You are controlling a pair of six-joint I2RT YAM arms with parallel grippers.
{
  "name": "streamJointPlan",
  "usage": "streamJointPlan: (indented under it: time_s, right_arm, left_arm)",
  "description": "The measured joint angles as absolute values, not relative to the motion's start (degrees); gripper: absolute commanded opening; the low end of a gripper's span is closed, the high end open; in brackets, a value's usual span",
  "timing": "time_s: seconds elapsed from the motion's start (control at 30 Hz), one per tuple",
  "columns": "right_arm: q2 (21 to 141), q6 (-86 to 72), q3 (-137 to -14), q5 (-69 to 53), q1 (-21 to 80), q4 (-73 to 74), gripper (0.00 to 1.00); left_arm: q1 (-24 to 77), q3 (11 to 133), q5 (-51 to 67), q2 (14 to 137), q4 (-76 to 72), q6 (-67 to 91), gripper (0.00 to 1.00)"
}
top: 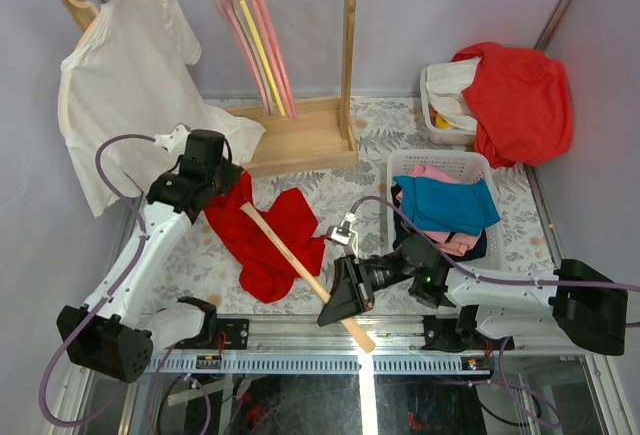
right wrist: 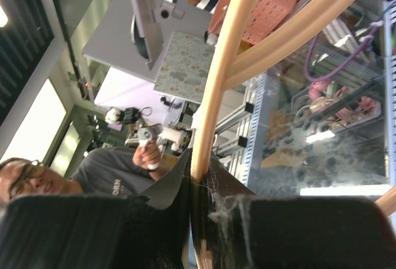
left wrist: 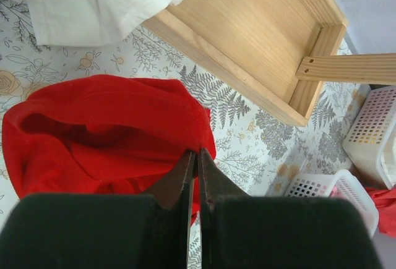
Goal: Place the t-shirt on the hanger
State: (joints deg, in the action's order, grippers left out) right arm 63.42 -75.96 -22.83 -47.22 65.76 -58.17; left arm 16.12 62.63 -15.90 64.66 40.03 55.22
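Observation:
The red t-shirt (top: 265,235) lies crumpled on the floral table between the arms. My left gripper (top: 222,187) is shut on its upper left edge; in the left wrist view the cloth (left wrist: 105,133) bunches at my closed fingertips (left wrist: 197,155). The pale wooden hanger (top: 300,273) lies slanted over the shirt, its near end past the table's front edge. My right gripper (top: 340,300) is shut on the hanger's lower arm; in the right wrist view the hanger (right wrist: 223,77) rises from between my fingers (right wrist: 199,179).
A wooden clothes rack (top: 300,140) stands at the back with a white t-shirt (top: 120,85) and pink and yellow hangers (top: 255,35). A white basket (top: 400,170) with blue and pink clothes sits right. A bin with a red-orange garment (top: 520,95) is at the back right.

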Motion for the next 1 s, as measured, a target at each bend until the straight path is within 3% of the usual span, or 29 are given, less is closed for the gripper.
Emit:
streamJointPlan:
  time_s: [0.43,0.67,0.8,1.0]
  right_arm:
    - [70.7,-67.51,-24.27,-36.51,66.37,-58.81,0.0]
    - [82.04,-75.22,-25.28,-38.65,66.37,-75.13,0.0]
    - [77.41,-75.96,-23.18,-38.65,66.37,-75.02,0.0]
    - [57.87,-69.63,-22.44,-38.46,66.39,-59.37,0.0]
  left_arm:
    - [17.58,68.31,-15.35,57.19,44.27,55.35,0.0]
    - [17.98,71.44,-14.79,56.93,45.63,54.98,0.0]
    - [17.98,71.66,-14.83,57.23,46.06,54.48,0.0]
    - [17.98,71.66,-14.81,58.57,46.19,54.0,0.0]
